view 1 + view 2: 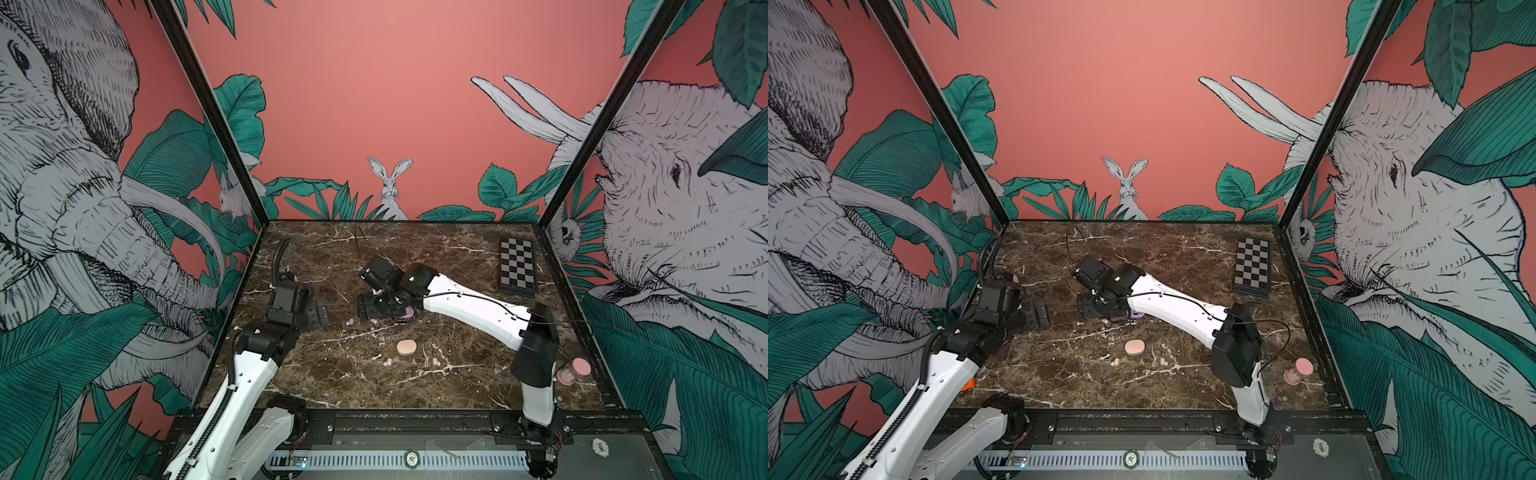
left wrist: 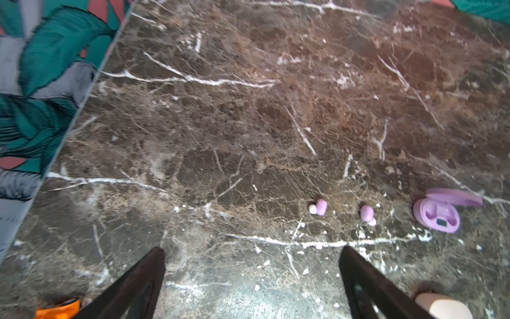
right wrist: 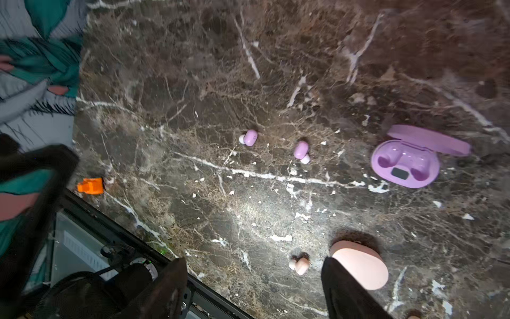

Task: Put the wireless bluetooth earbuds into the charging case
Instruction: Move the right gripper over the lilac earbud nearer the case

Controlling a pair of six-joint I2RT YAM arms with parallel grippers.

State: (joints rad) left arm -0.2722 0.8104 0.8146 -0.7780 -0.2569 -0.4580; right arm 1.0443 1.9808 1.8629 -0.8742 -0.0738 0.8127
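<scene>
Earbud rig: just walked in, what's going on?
Nothing is in a case yet. The lilac case lies open with both wells empty, and the two lilac earbuds lie loose on the marble table beside it. The peach case is shut, with a peach earbud loose on either side. The right gripper is high over the lilac earbuds, jaws apart, holding nothing. The left gripper waits open to the side, empty.

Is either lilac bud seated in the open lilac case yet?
No: in the right wrist view both wells of the lilac case are bare, and the two lilac buds lie on the marble beside it.
</scene>
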